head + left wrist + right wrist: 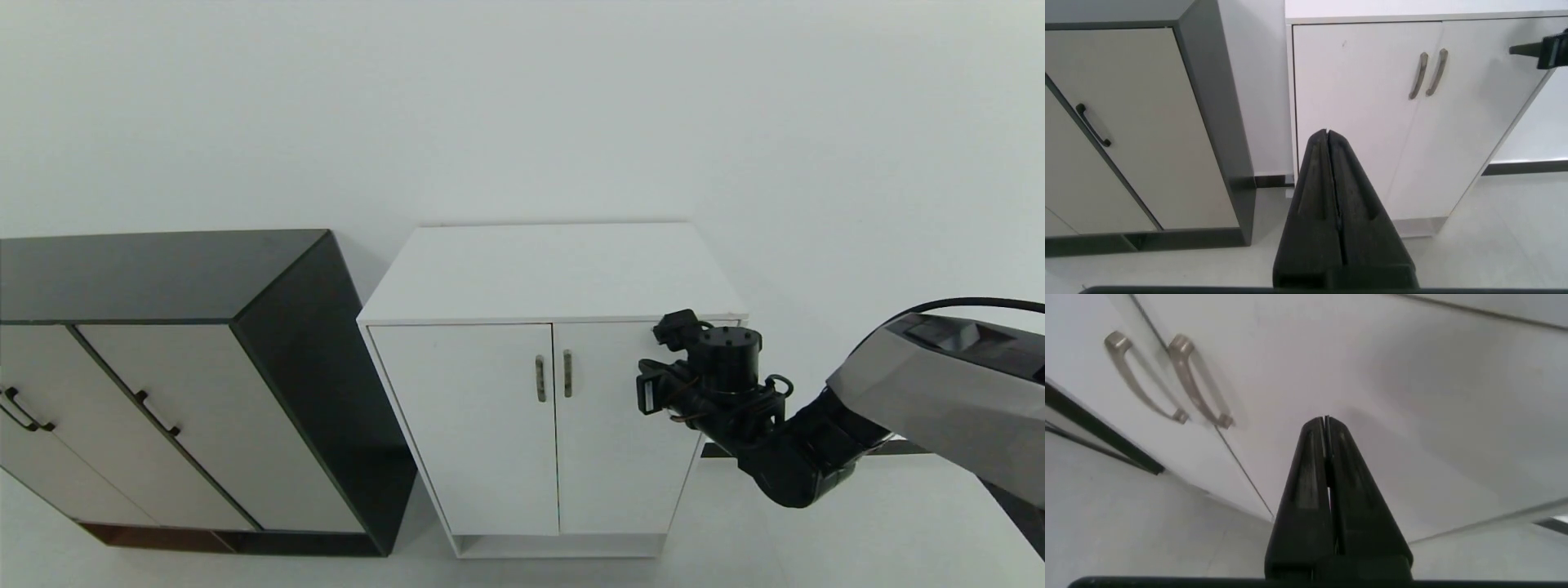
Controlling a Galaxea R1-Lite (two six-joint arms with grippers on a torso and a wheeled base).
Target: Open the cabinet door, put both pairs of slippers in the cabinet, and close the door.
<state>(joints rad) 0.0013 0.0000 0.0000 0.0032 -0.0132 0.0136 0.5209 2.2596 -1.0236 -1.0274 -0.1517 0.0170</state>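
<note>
The white cabinet (pixel 555 273) is seen with both doors shut. The left door (pixel 465 425) and right door (pixel 608 465) meet at the middle, where two upright metal handles (pixel 540 378) are set side by side. The right gripper (pixel 1325 425) is held before the right door, near its upper edge and toward the cabinet's right corner. Its fingers are pressed together with nothing between them. Whether the tips touch the panel cannot be told, though a slight gap seems likely. The left gripper (pixel 1327 135) is likewise closed and empty, and is pointed at the left door from well back. A dark cabinet (pixel 163 273) is placed just beside the white one, on its left.

Left gripper (pixel 1327 135), right gripper (pixel 1325 422) — both closed.
</note>
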